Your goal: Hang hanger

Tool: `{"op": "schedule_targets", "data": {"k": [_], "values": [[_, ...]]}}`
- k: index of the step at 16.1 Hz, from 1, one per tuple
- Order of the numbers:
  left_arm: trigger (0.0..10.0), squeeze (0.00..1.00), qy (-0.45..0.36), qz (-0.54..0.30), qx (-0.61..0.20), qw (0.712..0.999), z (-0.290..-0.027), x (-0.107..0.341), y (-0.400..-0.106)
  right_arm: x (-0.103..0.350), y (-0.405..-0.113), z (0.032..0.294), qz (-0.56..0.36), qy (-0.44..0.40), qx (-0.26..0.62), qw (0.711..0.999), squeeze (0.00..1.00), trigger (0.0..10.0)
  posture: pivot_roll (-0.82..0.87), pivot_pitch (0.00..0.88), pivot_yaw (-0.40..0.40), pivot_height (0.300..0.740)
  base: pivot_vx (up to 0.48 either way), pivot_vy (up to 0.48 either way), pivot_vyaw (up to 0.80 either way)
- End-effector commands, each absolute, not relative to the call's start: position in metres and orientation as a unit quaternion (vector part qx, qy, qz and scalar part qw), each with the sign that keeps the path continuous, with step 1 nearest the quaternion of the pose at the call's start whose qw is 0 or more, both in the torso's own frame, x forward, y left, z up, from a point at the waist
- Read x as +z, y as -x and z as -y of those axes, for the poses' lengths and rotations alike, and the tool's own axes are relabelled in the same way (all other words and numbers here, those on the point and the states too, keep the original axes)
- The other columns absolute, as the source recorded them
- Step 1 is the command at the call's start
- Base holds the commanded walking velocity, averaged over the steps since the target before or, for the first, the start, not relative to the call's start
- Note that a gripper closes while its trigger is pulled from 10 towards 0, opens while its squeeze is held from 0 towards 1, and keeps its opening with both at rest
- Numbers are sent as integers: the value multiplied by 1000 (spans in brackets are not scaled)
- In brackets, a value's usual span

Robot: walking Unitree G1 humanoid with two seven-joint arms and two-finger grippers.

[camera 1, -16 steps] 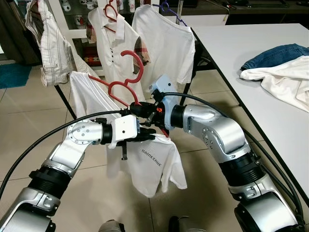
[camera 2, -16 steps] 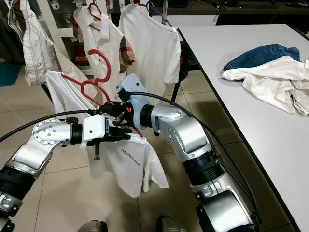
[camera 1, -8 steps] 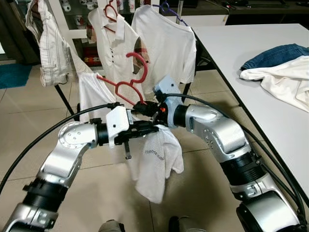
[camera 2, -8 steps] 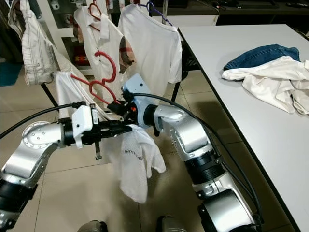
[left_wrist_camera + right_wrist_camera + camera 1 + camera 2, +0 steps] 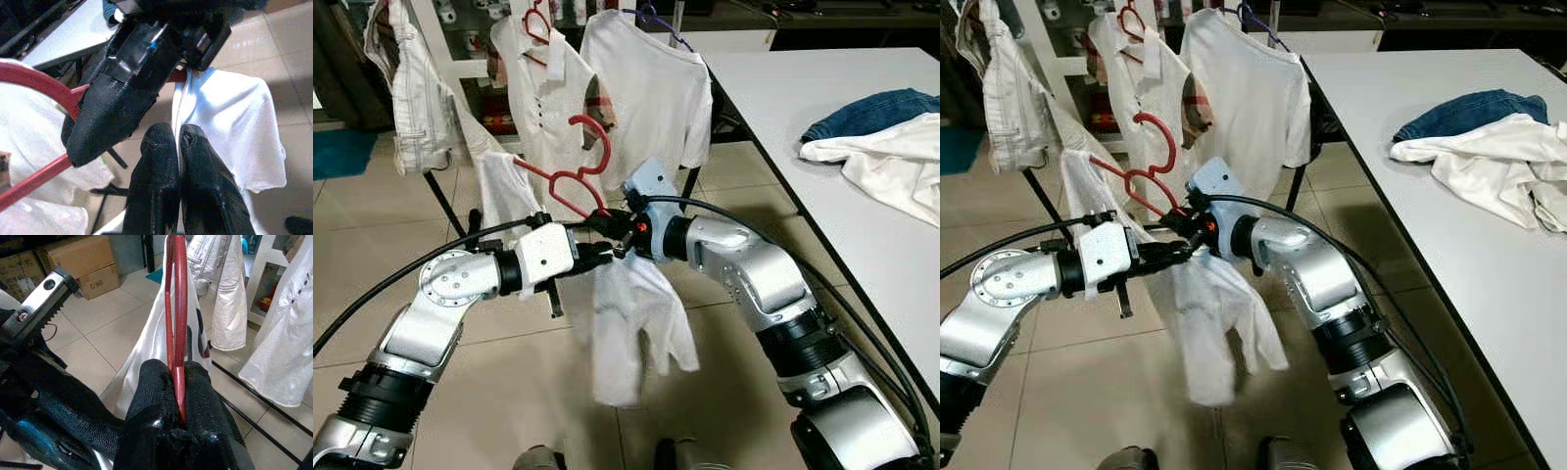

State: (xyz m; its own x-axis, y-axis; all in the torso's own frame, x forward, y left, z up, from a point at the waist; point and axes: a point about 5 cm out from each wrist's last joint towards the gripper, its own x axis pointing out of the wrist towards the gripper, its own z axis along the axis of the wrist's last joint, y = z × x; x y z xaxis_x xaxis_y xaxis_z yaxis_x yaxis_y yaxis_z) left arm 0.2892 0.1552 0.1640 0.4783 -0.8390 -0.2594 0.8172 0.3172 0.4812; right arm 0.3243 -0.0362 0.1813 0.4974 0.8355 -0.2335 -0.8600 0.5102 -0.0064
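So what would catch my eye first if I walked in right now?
Two silver arms meeting in mid-air over the tiled floor, the right end effector clamped on a red hanger with a white T-shirt drooping from it. Behind, white shirts hang on a rack; jeans lie on the white table at right.

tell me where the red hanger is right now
The red hanger is mid-frame in the left eye view, pinched by the right gripper, below the hung white shirts.

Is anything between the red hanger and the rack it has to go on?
Nothing visible blocks it. The right pincer is shut on the red hanger, whose hook stands free just in front of the hung white shirts. Those shirts crowd the rack, and the bar itself is hard to make out.
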Motion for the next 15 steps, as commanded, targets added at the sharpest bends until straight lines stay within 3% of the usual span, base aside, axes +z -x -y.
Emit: {"op": "schedule_targets", "data": {"k": [1,6,10,11,12,13,15], "values": [[10000,1000,-251,23,-510,822,-156,169,-286,181,-328,44,-100,64,472,874,0,10000,-41,116,-17,740,0,0,0],[10000,1000,-164,36,-522,836,-150,170,-268,174,-332,55,-109,41,439,891,0,10000,-36,119,-17,740,0,0,0],[10000,1000,-101,-23,-386,917,-175,147,-251,150,-337,87,-125,31,312,941,0,10000,-22,130,-22,740,0,0,0],[10000,718,-103,-45,-317,942,-192,136,-242,135,-329,101,-133,19,274,952,0,10000,-18,134,-26,740,0,0,0],[10000,0,-116,-55,-254,959,-205,129,-239,124,-319,109,-138,1,248,959,0,10000,-16,136,-28,740,0,0,0],[10000,0,-119,-53,-238,963,-208,128,-238,121,-316,111,-138,-1,239,961,0,10000,-16,136,-28,740,0,0,0],[10000,0,-58,-46,-92,993,-225,121,-235,100,-290,121,-133,25,193,972,0,10000,-22,145,-31,740,0,0,0]]}}
